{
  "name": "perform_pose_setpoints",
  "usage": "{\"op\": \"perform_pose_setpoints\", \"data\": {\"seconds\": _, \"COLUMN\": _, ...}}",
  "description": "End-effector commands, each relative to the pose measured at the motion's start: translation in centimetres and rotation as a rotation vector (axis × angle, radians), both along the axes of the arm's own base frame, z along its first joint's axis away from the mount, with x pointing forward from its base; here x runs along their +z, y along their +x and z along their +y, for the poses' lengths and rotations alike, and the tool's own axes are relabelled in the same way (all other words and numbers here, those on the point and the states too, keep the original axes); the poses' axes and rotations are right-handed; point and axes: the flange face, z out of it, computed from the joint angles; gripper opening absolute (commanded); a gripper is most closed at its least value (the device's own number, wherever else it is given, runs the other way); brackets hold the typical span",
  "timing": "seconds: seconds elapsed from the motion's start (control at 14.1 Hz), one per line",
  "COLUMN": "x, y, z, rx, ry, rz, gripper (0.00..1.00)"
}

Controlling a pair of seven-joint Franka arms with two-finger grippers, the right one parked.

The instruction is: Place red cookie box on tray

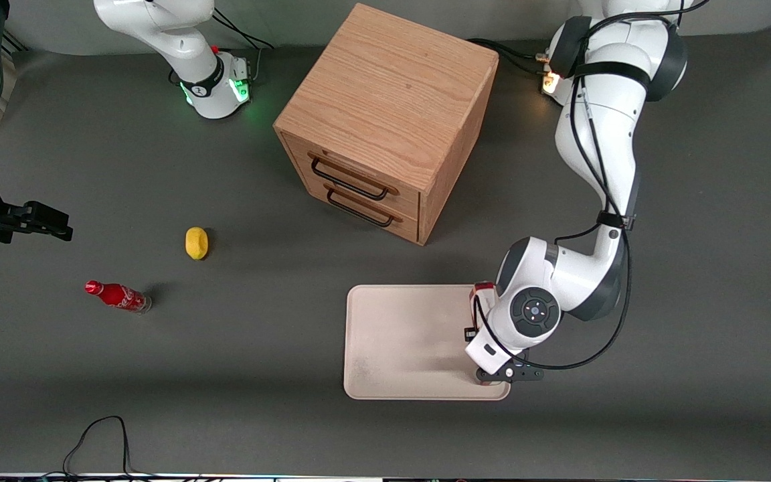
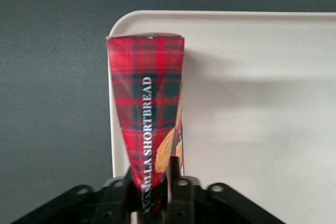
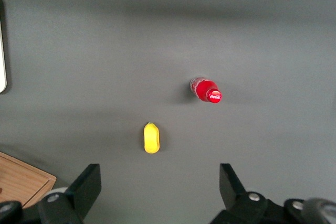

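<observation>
Holding red cookie box (image 2: pixel 146 108) flat, gripper (image 2: pixel 155 187) pinching its middle; box hangs over tray (image 2: pixel 252 103) at a corner, along the rim. Judged: positioned for lowering w/ footprint inside rim.

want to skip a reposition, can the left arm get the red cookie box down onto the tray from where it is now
Probably yes. The gripper is shut on the red cookie box, which hangs over the tray at its edge. Nothing lies under it there, though it may land partly off the rim.

Overhead front view; left wrist close above tray (image 2: pixel 252 103) (both views)
</observation>
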Motion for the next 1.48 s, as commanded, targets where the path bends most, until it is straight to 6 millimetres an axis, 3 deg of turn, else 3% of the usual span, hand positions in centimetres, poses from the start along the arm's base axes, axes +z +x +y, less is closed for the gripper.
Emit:
{"op": "perform_pose_setpoints", "data": {"seconds": 0.0, "x": 1.6, "y": -0.4, "z": -0.1, "rx": -0.010, "ry": 0.000, "rz": -0.025, "gripper": 1.00}}
{"op": "perform_pose_setpoints", "data": {"seconds": 0.21, "x": 6.1, "y": -1.2, "z": 1.6, "rx": 0.001, "ry": -0.013, "rz": -0.025, "gripper": 1.00}}
{"op": "perform_pose_setpoints", "data": {"seconds": 0.35, "x": 9.7, "y": -2.2, "z": 4.9, "rx": 0.012, "ry": -0.021, "rz": -0.022, "gripper": 1.00}}
{"op": "perform_pose_setpoints", "data": {"seconds": 0.49, "x": 13.3, "y": -3.6, "z": 9.6, "rx": -0.031, "ry": -0.034, "rz": -0.018, "gripper": 1.00}}
{"op": "perform_pose_setpoints", "data": {"seconds": 0.64, "x": 17.2, "y": -5.8, "z": 16.1, "rx": -0.033, "ry": -0.039, "rz": -0.006, "gripper": 1.00}}
{"op": "perform_pose_setpoints", "data": {"seconds": 0.85, "x": 22.6, "y": -8.6, "z": 24.3, "rx": -0.029, "ry": -0.040, "rz": 0.079, "gripper": 1.00}}
{"op": "perform_pose_setpoints", "data": {"seconds": 0.99, "x": 25.4, "y": -11.6, "z": 28.8, "rx": 0.034, "ry": -0.054, "rz": 0.072, "gripper": 1.00}}
{"op": "perform_pose_setpoints", "data": {"seconds": 1.13, "x": 27.7, "y": -14.6, "z": 30.7, "rx": 0.061, "ry": -0.038, "rz": 0.057, "gripper": 1.00}}
{"op": "perform_pose_setpoints", "data": {"seconds": 1.41, "x": 31.6, "y": -20.4, "z": 31.1, "rx": 0.067, "ry": -0.001, "rz": 0.025, "gripper": 1.00}}
